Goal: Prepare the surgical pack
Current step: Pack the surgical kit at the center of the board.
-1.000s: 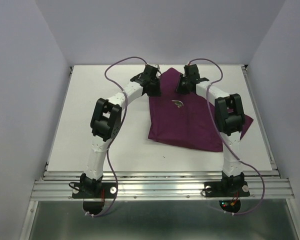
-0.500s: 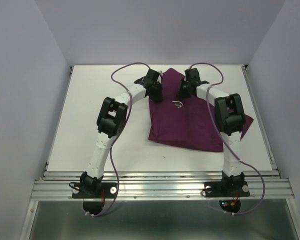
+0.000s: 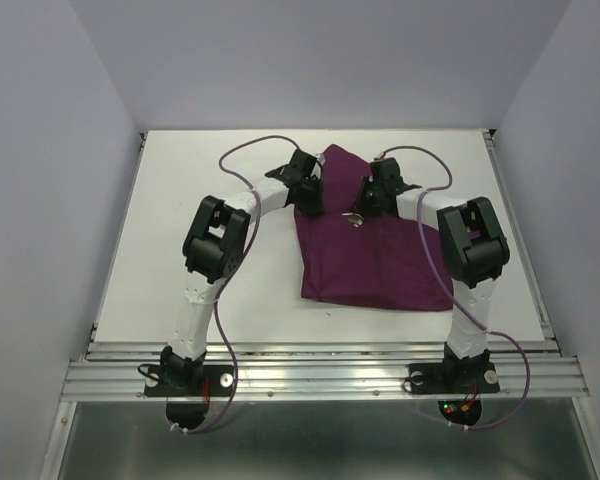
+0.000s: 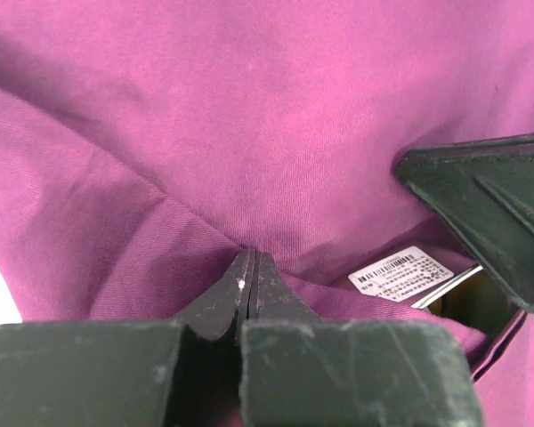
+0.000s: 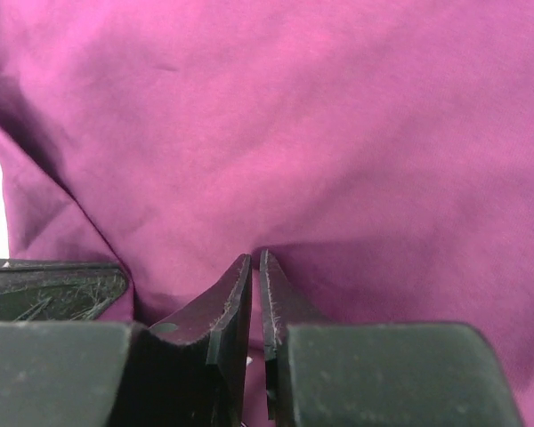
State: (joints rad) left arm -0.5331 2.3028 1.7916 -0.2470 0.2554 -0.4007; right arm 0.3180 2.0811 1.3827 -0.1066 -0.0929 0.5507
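A white desk (image 3: pixel 170 200) stands between pale walls. The left fingers (image 4: pixel 250 271) are pressed together on a fold of the purple cloth (image 4: pixel 276 116). The right fingers (image 5: pixel 247 271) are almost together, and they pinch the cloth too. Both sets of fingers are near each other at the far end of the cloth. Just right of the left fingers, a white label (image 4: pixel 400 272) with a bar code and a shiny edge (image 4: pixel 447 285) show in a gap in the cloth. The rest of the cloth lies on the desk, spreading from the fingers toward the arm bases.
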